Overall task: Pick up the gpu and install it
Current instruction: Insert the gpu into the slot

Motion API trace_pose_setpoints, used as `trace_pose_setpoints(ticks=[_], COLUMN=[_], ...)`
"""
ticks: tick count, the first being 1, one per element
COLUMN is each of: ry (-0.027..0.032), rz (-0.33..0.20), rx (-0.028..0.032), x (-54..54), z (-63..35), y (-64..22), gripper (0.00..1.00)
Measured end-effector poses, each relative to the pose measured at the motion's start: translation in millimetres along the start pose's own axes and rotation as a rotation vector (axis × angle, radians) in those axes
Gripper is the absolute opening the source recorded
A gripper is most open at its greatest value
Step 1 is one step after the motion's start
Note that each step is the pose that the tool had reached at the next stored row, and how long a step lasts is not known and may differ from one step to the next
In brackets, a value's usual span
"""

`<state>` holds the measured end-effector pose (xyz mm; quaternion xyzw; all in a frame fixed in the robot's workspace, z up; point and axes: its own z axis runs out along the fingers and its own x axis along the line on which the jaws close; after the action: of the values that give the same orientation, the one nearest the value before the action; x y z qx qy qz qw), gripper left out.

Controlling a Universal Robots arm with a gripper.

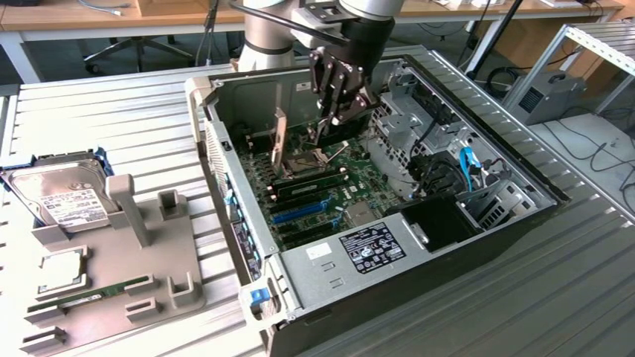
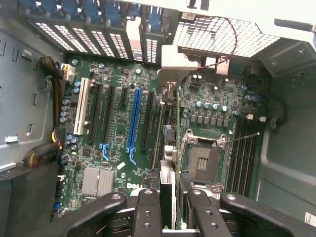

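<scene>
Open PC case point(image 1: 516, 167) lay on its side on the metal table point(image 1: 119, 104), motherboard point(image 1: 328, 186) exposed inside. The gripper point(image 1: 343, 111) hung inside the case above the board, fingers clamped on the gpu point(image 1: 332, 134), which was held on edge; in the wrist view the card point(image 2: 168, 148) ran edge-on away from the fingers point(image 2: 146, 212), beside the long blue slot point(image 2: 133, 118) and the bare CPU socket point(image 2: 202, 160). It seemed to hover just above a black slot, though contact was hard to judge. The case also held a power supply point(image 1: 372, 249) at its near end and a blue cable point(image 1: 466, 163) at the exterior view's right. On the exterior view's left, a grey fixture tray point(image 1: 129, 238) held a silver hard drive point(image 1: 65, 201), a CPU chip point(image 1: 59, 271) and a green RAM stick point(image 1: 94, 294).
</scene>
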<state>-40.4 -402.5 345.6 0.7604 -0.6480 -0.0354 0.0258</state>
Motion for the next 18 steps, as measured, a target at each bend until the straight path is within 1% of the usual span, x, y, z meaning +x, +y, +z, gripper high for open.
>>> trace_pose_setpoints(ticks=[18], ry=[0.0084], rz=[-0.099], rx=[-0.002], x=[0.0], z=[0.0], y=[0.0], gripper=[0.26])
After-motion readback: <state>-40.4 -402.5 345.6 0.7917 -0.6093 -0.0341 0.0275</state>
